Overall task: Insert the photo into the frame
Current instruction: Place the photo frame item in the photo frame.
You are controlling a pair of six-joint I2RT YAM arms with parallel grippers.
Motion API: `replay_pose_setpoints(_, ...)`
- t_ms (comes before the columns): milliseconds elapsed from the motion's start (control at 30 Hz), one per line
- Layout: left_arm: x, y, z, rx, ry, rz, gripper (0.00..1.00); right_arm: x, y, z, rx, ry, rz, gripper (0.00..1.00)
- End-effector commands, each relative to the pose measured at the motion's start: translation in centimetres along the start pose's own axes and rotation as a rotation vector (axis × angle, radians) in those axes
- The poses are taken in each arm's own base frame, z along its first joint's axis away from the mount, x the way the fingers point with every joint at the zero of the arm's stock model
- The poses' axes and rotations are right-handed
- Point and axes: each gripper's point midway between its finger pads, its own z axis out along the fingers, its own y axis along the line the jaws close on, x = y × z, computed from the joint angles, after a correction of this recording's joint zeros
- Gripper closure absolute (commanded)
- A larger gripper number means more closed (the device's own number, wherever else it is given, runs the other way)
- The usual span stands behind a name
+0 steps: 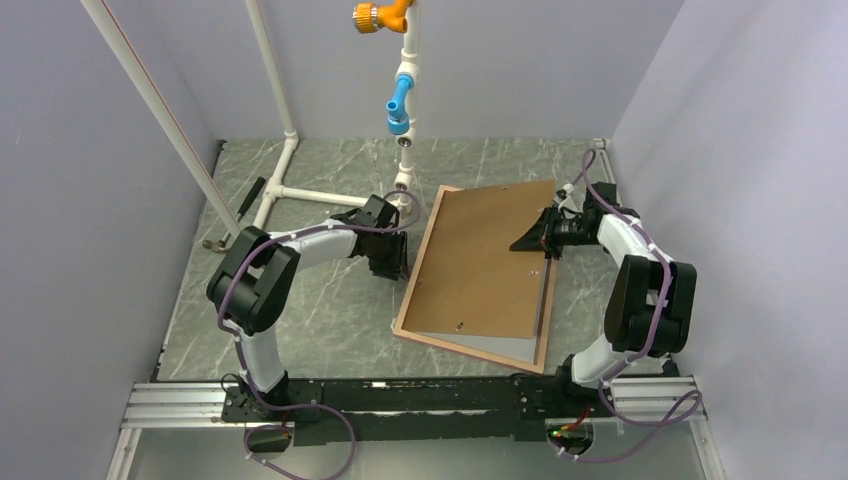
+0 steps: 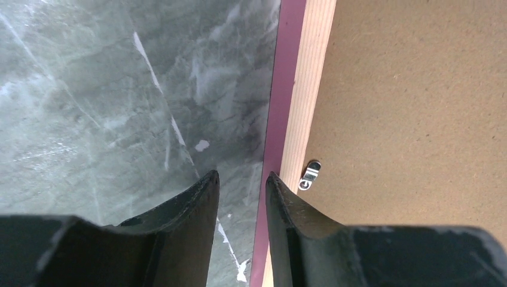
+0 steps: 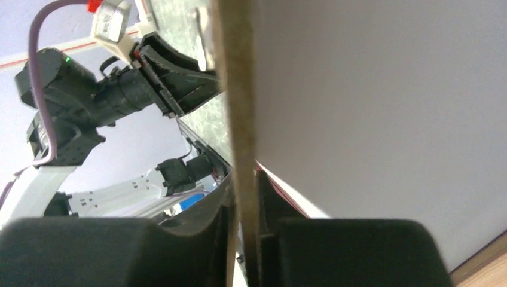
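The frame lies reverse side up on the marble table, its tan wood rim showing with a pink edge beside it. A brown backing board rests askew over the frame, its right edge raised. My right gripper is shut on that edge, and the board's thin side stands between the jaws of the right gripper. My left gripper stands open at the frame's left rim; in the wrist view one fingertip of the left gripper is over the table, the other over the rim. The photo is hidden; only a pale grey strip shows below the board.
A small metal turn clip sits on the board by the frame's rim. A white pipe stand with orange and blue fittings rises at the back. A black-handled tool lies at the back left. Grey walls close in both sides.
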Motion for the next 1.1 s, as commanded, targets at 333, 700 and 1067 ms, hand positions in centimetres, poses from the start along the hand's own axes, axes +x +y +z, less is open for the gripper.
replay_pose_setpoints(333,-1.0,-1.5,0.3,0.052,-0.013,0.042,0.57,0.1,-4.4,2.6,0.259,0.02,-0.032,0.06)
replay_pose_setpoints(700,-1.0,-0.7,-0.4,-0.007,-0.02,0.042,0.56,-1.3,-8.2,2.6,0.602,0.008,-0.058,0.0)
replay_pose_setpoints(1067,-0.9,0.4,-0.8,-0.076,-0.017,0.033,0.54,-1.2,-9.4,0.6,0.803,-0.033,-0.103,0.0)
